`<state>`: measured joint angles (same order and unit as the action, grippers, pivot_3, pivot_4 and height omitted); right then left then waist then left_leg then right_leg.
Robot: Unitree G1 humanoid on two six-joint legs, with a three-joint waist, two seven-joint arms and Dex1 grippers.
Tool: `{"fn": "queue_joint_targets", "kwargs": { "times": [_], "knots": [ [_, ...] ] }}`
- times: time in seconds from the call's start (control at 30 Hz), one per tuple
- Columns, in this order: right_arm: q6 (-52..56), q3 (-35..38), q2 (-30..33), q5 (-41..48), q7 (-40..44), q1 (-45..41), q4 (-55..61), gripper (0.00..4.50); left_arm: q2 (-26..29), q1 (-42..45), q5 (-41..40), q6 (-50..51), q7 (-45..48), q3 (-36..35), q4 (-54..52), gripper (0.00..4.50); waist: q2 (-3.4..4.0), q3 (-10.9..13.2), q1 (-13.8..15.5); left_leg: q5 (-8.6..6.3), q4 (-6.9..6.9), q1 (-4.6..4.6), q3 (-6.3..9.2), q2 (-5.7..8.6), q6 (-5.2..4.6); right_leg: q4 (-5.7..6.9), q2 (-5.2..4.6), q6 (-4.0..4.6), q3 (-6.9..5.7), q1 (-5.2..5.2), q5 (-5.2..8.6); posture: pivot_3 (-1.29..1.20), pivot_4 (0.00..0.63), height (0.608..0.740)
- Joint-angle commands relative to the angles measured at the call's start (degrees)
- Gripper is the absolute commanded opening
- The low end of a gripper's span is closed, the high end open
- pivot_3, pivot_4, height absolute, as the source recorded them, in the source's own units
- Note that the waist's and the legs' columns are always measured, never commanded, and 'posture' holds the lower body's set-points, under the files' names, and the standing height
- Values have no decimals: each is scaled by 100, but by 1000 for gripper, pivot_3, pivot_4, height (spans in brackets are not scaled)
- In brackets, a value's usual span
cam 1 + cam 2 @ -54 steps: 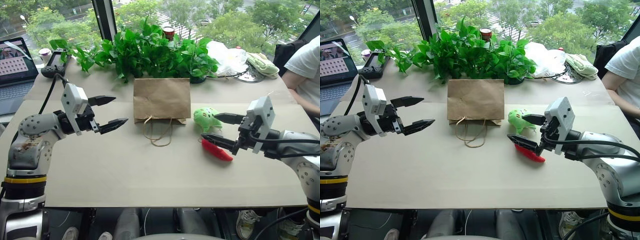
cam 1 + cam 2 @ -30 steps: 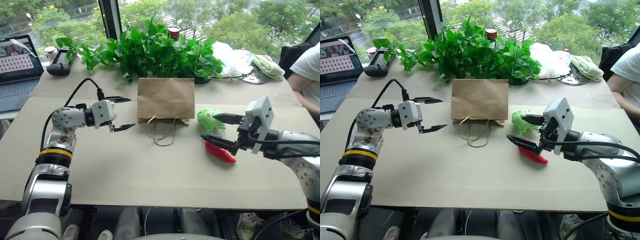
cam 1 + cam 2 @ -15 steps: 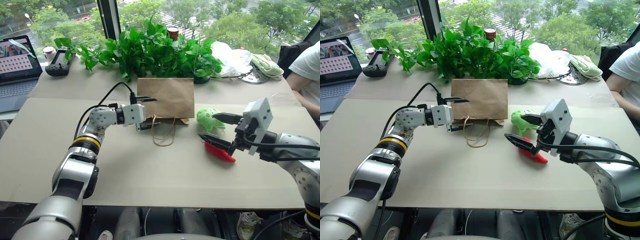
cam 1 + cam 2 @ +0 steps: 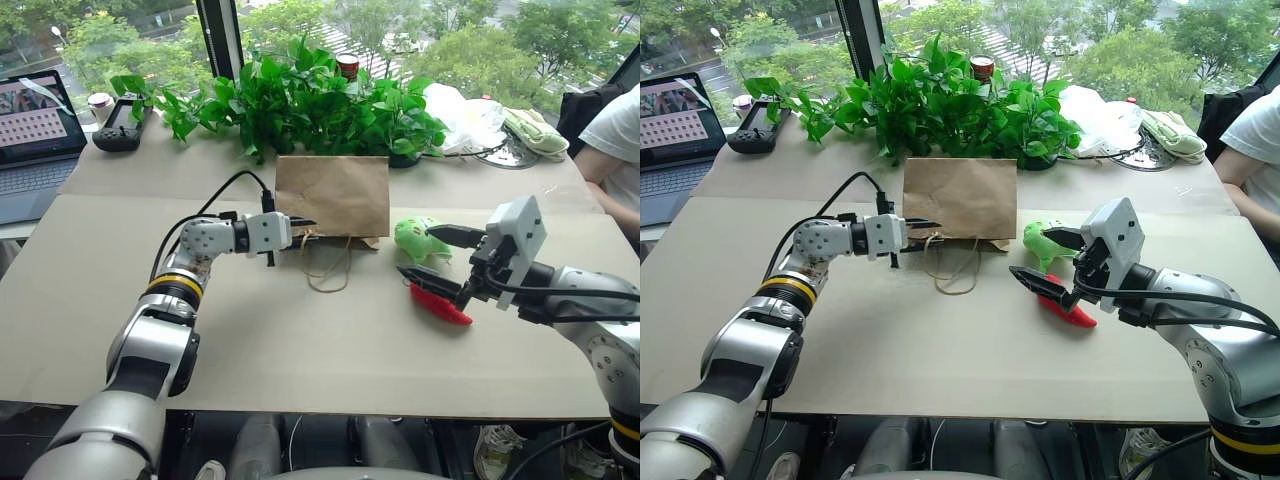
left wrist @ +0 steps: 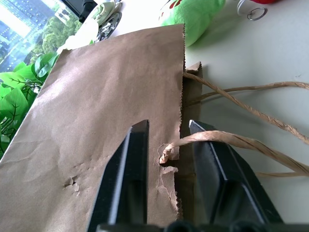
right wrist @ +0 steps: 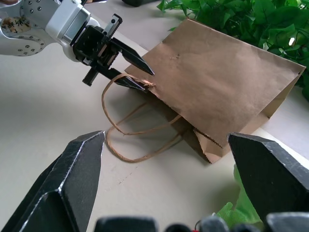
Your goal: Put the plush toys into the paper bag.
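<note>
The brown paper bag (image 4: 335, 195) lies flat on the table, its mouth and twine handles (image 4: 325, 270) toward me. My left gripper (image 4: 300, 228) is closing on the upper paper layer at the mouth's left corner, beside a handle root (image 5: 166, 154). The light-green plush toy (image 4: 415, 238) lies just right of the bag. In front of it lies the red chili-shaped plush toy (image 4: 438, 303). My right gripper (image 4: 418, 252) stands wide open over the two toys, holding nothing. In the right wrist view the bag (image 6: 222, 77) and the left gripper (image 6: 147, 79) show ahead.
A row of leafy plants (image 4: 310, 100) stands behind the bag. Far left are a laptop (image 4: 35, 140) and a black controller (image 4: 120, 125). A white plastic bag (image 4: 455, 115) lies at the back right, and a person in a white sleeve (image 4: 610, 130) sits at the right edge.
My left arm reached right to the bag's mouth corner, then its open fingers began to close on the paper edge. The right gripper stayed open over the toys.
</note>
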<state>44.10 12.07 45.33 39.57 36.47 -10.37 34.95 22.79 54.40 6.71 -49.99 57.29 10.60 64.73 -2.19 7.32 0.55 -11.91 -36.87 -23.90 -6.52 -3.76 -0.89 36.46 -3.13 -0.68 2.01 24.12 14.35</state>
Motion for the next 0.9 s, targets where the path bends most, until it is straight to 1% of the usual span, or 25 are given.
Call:
{"fn": "queue_joint_targets", "kwargs": {
  "times": [0.03,0.27,0.43,0.5,0.6,0.7,0.83,0.9],
  "knots": [
    [-38,157,11,49,-49,10,166,4500,6,161,0,-65,1,-17,-14,34,0,0,1,0,0,0,0,0,0,1,0,0,0,0,0,0,150,740],
    [-67,120,14,-24,-96,47,124,4500,-24,225,9,17,-19,-15,-12,34,0,0,1,0,-3,0,1,1,0,8,0,0,0,1,0,0,150,740],
    [-106,108,8,-108,-93,61,25,4500,-87,149,-588,319,624,-233,-452,34,0,0,-1,0,-6,1,0,1,0,12,0,0,0,1,0,0,150,740],
    [-141,67,-19,-150,-75,71,-29,4500,-85,92,-901,596,978,-321,-742,34,0,0,-2,0,-6,1,0,1,0,13,0,0,0,1,0,0,150,740],
    [-165,3,-62,-199,-68,53,-81,4500,-6,-91,-1422,1226,1501,-420,-1489,34,1,0,-15,0,-6,2,1,0,0,17,1,0,1,1,0,0,150,740],
    [-180,-31,-106,-248,-42,29,-141,4500,224,-406,-1875,2100,1823,-492,-2539,34,2,-1,-48,0,-6,3,2,0,0,19,2,0,3,2,1,0,150,740],
    [-191,-81,-160,-308,-27,1,-180,4500,647,-846,-2276,3265,1918,-596,-3818,34,2,-1,-115,1,-6,6,8,-4,0,25,6,0,6,2,1,0,150,740],
    [-191,-123,-192,-323,-34,-15,-177,4500,835,-1003,-2438,3804,1816,-704,-4303,34,3,-1,-129,1,-8,7,11,-5,0,28,7,0,7,1,1,0,150,740]
  ]
}}
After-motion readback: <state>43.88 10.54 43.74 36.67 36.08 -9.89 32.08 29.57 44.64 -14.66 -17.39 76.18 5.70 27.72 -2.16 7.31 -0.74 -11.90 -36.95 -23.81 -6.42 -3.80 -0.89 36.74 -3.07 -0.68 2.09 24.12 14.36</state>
